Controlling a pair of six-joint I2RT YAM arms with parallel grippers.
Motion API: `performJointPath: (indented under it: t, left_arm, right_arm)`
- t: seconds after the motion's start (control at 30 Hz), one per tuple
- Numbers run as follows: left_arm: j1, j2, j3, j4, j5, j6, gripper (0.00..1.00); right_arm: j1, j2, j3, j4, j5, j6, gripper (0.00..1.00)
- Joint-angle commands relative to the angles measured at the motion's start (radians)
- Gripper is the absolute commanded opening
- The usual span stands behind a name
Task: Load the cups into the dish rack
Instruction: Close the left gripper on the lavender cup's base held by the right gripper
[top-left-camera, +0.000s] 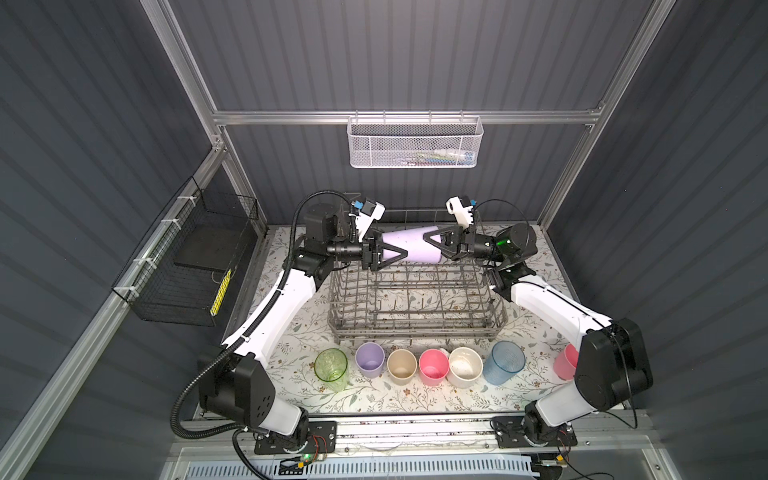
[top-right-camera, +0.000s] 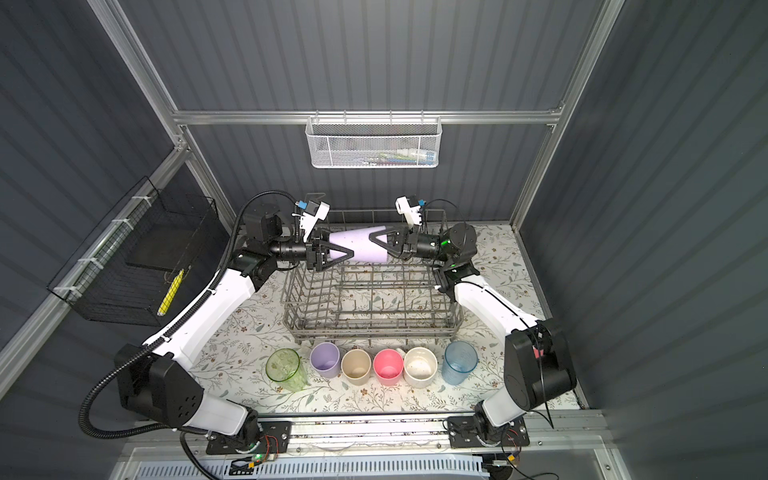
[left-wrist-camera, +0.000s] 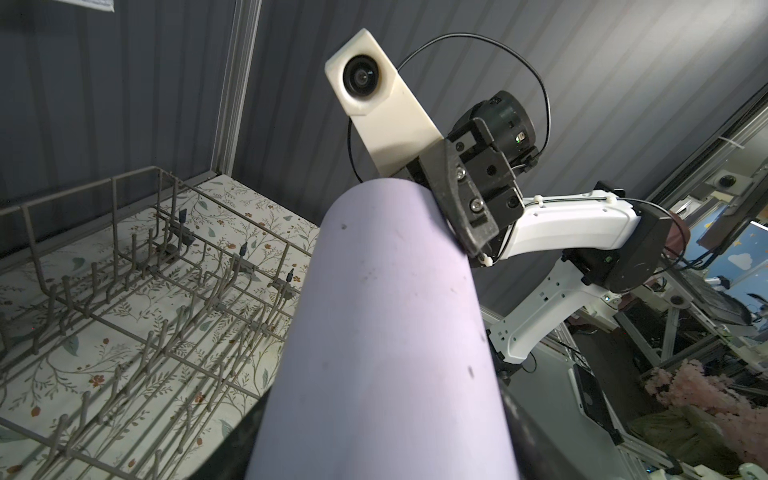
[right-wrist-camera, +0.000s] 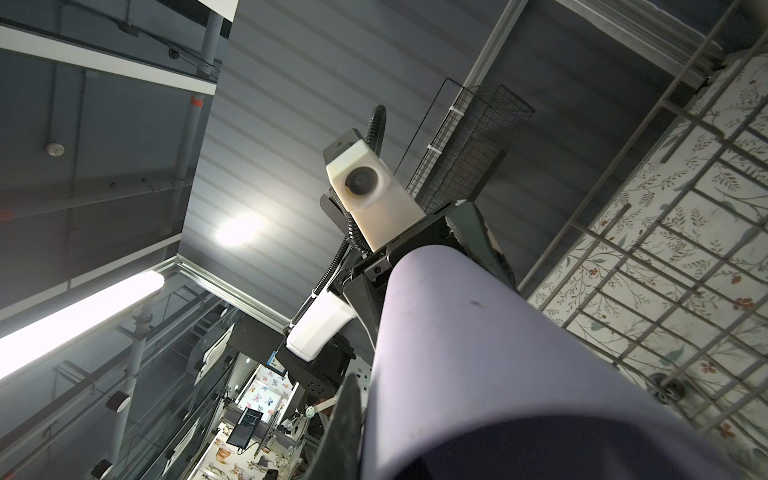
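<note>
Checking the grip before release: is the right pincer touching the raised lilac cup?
Touching. In the left wrist view the right pincer has a finger lying flat against the cup wall near its far end, with no gap.

Dark grey ribbed wall panels (top-left-camera: 395, 54) enclose the left, right and far sides, framed by aluminium rails (top-left-camera: 291, 117). A white mesh basket (top-left-camera: 374, 145) hangs on the far rail and a black wire basket (top-left-camera: 166, 299) on the left. A floral mat (top-left-camera: 299, 332) covers the tabletop.
</note>
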Motion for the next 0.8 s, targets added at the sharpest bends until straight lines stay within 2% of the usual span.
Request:
performJointPath:
  t: [0.0,0.07,0.13,0.4,0.53,0.77]
  left_arm:
    - [-0.009,-0.028,-0.012,0.030,0.029,0.001,0.65]
    - [-0.009,-0.032,-0.014,0.035,0.026,-0.002,0.73]
    - [-0.009,-0.035,-0.014,0.036,0.024,-0.001,0.77]
    - [-0.010,-0.045,-0.035,0.062,0.018,-0.007,0.77]
    - [-0.009,-0.049,-0.041,0.067,0.016,-0.014,0.68]
    - [-0.009,-0.067,-0.051,0.081,0.003,-0.019,0.42]
  right_arm:
    - [0.011,0.006,0.010,0.068,-0.005,0.031,0.00]
    - [0.011,0.010,0.010,0.067,-0.006,0.031,0.00]
    - [0.011,0.012,0.007,0.068,-0.007,0.032,0.00]
    - [0.014,0.019,-0.001,0.074,-0.009,0.032,0.00]
    - [0.015,0.025,-0.003,0.085,-0.010,0.037,0.00]
    - [0.012,0.034,-0.011,0.093,-0.020,0.040,0.00]
